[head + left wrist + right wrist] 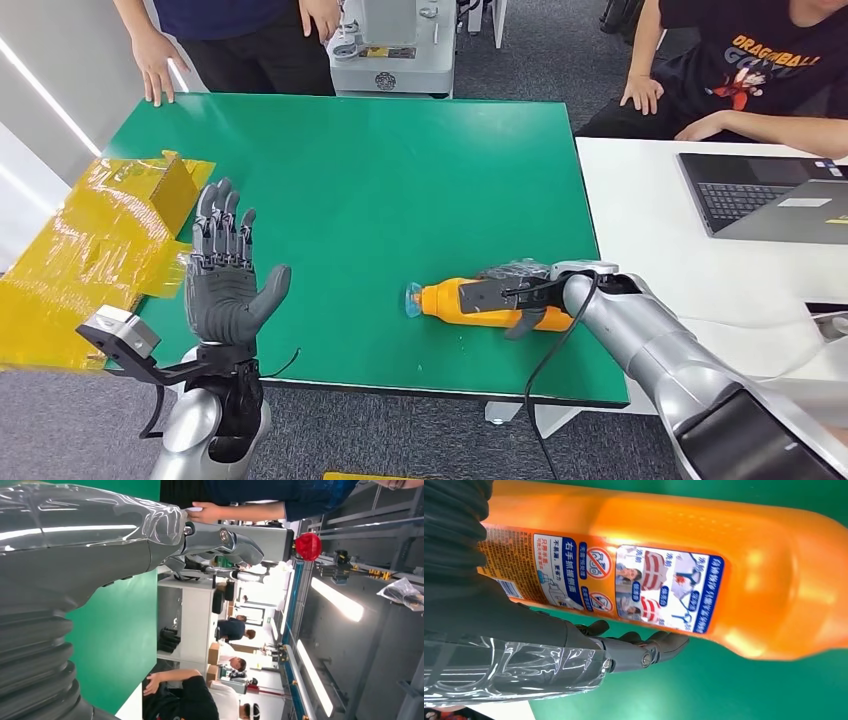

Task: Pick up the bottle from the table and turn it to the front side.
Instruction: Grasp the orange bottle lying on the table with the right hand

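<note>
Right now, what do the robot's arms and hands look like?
Both arms are shiny silver tubes. The left hand is dark grey with ribbed, jointed fingers; a silver box-shaped camera on a black bracket sits by its wrist. The right hand is dark grey too, with a thin black cable looping along its arm.

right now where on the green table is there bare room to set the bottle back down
Bare green runs across the far half of the green table, and between the raised left hand and the orange bottle. It is crowded at the near right edge, where the right hand grips the bottle, and at the left edge by the yellow taped box.
</note>
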